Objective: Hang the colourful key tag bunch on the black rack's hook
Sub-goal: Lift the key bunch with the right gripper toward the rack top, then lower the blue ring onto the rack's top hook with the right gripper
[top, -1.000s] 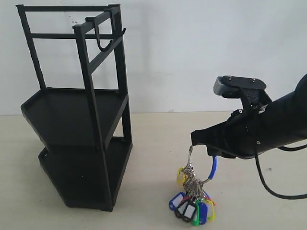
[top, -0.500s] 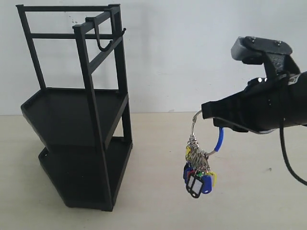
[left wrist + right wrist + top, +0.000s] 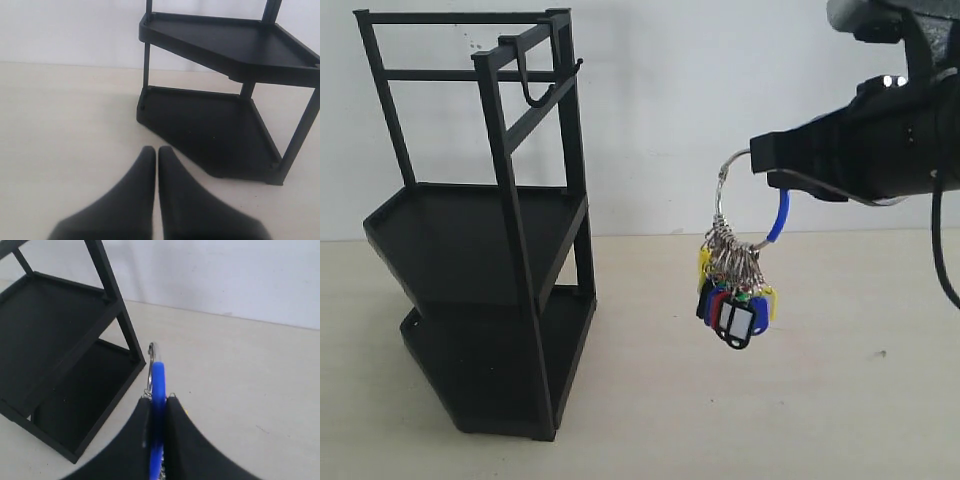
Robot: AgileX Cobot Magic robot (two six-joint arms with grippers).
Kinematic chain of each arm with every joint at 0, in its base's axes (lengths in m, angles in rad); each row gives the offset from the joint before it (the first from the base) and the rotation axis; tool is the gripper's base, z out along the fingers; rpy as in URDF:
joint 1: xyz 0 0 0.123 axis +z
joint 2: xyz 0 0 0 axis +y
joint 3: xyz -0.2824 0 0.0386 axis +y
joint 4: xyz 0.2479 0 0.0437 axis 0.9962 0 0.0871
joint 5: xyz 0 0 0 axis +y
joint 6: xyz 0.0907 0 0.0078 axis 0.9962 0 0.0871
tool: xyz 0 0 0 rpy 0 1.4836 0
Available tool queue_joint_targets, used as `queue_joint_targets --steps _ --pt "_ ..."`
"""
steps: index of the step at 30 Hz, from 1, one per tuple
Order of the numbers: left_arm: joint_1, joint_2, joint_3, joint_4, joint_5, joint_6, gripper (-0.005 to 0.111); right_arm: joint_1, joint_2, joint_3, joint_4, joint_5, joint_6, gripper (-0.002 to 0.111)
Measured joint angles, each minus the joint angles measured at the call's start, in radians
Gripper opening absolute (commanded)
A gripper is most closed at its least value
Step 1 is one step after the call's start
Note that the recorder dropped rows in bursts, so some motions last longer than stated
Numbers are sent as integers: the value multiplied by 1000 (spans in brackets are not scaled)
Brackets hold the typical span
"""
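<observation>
The colourful key tag bunch point(image 3: 735, 296) hangs in the air right of the black rack point(image 3: 480, 250), its blue-and-silver loop point(image 3: 157, 375) pinched by my right gripper point(image 3: 767, 158), which is shut on it. The tags dangle well above the table. The hook point(image 3: 532, 92) sits on the rack's top bar, far up and left of the bunch. My left gripper point(image 3: 156, 151) is shut with nothing between its fingers, well above the table and well back from the rack; it does not show in the exterior view.
The rack's two tray shelves point(image 3: 460, 240) hold nothing. A white wall point(image 3: 720, 100) stands behind the beige table point(image 3: 720, 420). Open tabletop lies between the rack and my right arm point(image 3: 880, 140).
My right gripper has risen with the key tag bunch, lifting the tags off the table to about mid-height. The rack and left gripper have not moved.
</observation>
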Motion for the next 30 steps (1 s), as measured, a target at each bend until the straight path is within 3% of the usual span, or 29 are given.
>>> queue_joint_targets --steps 4,21,30 --pt "0 0 0 0 0 0 4 16 0 -2 -2 -48 0 0" --pt "0 0 0 0 0 0 4 287 0 -2 -16 -386 -33 0" --pt "0 0 0 0 0 0 4 370 30 -7 -19 -495 -103 0"
